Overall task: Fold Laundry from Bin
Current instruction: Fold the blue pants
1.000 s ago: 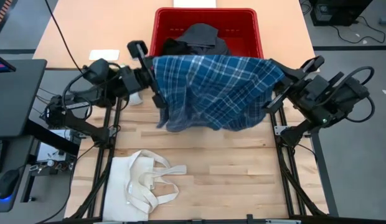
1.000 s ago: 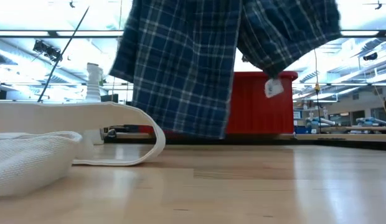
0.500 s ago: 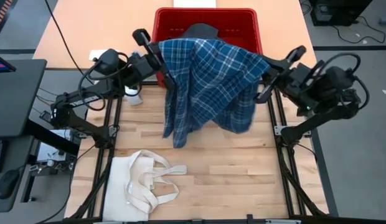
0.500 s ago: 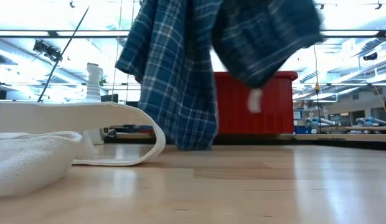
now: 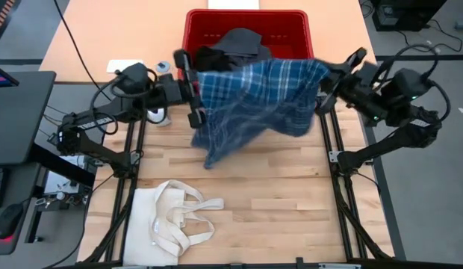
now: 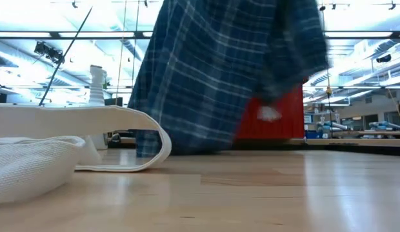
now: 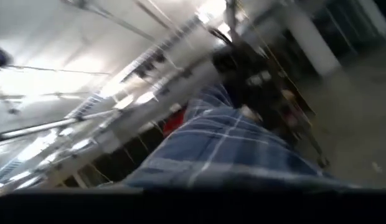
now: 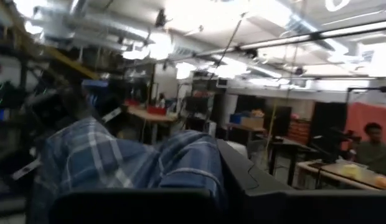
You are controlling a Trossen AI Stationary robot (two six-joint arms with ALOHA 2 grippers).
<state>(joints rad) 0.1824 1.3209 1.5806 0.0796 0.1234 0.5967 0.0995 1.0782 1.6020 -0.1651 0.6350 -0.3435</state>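
The large red plastic bin (image 5: 299, 30) with slotted upper walls stands at the far edge of the wooden table (image 5: 276, 202). Inside it lies a heap of dark clothes: a dark grey piece (image 5: 243, 41) on top and a black piece (image 5: 213, 57) beside it, toward the left arm's side. From the low view the red wall of the bin shows only partly behind the hanging cloth.

The blue plaid shirt (image 5: 250, 104) is out of the bin. It hangs in the air between the two arms, just in front of the bin, stretched along its upper edge, and its lower part droops down toward the table. In the low view the shirt (image 6: 213, 77) fills the middle, with its lower edge close above the wood, and I cannot tell if it touches.

The left gripper (image 5: 190, 88) is at the shirt's corner on its own side, its fingers closed on the plaid cloth. The right gripper (image 5: 328, 78) is at the opposite corner, fingers pressed together on the cloth as well. Each wrist view shows the plaid fabric (image 7: 224, 155) bunched right at that arm's fingers.

On the near part of the table, on the left arm's side, lies a cream canvas tote bag (image 5: 160, 220) with long handles, well apart from the shirt.
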